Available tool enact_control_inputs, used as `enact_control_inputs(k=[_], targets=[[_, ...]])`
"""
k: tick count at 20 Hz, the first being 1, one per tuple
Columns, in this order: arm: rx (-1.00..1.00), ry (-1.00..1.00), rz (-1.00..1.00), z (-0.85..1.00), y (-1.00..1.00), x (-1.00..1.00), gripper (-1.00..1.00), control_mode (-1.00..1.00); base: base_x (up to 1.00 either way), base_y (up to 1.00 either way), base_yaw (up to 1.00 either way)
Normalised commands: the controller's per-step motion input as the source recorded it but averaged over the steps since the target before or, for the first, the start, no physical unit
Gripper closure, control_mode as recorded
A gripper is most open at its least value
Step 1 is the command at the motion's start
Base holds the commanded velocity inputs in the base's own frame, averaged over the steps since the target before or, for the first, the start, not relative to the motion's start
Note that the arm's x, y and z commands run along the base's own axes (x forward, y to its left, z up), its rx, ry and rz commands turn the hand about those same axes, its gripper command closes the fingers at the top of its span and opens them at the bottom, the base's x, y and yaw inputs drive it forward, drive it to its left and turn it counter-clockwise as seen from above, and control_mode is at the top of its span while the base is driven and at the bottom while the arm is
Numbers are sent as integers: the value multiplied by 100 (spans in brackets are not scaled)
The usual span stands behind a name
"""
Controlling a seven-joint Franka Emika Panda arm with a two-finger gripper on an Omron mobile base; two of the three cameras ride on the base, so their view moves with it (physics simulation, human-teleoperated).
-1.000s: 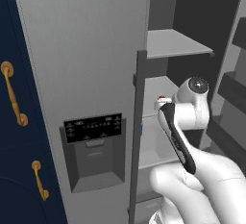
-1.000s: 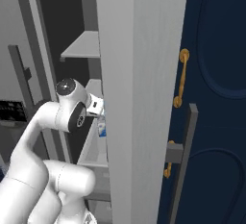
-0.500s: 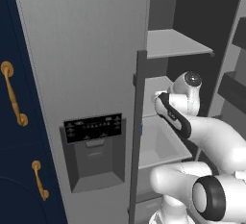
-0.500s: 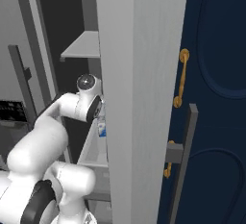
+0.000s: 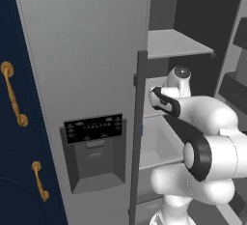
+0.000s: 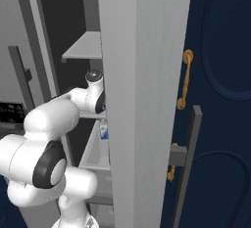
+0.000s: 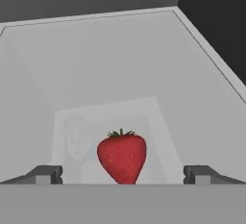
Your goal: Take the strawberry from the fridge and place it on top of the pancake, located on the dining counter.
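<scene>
**Jaws wide, strawberry centred between the tips**

Nearest, in the hand view: the gripper (image 7: 123, 174) stands fully open, one dark tip low at each side, nothing between them touching. Wide spacing makes sense, I think: it leaves clearance either side of a small fruit before any squeeze.

Just beyond the tips: the strawberry (image 7: 122, 156) sits on a pale grey shelf (image 7: 115, 74) inside the fridge (image 5: 82, 50), centred between the tips, not yet gripped. It is bright red, plump, tapering downward, green leaves on top, seeds speckled over the skin. Looks upright, resting on its point or close to it; cannot tell exactly.

Further: shelf runs back to the grey rear wall. Base views show the arm reaching in past the open door edge.
</scene>
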Motion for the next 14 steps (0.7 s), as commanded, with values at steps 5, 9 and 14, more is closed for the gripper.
enact_control_inputs(k=[5,9,14], targets=[[0,3,-1,-21,-4,10,-100,-100,0,0,0],[0,0,0,-23,0,7,-100,-100,0,0,0],[0,0,0,-16,0,3,-100,-100,0,0,0]])
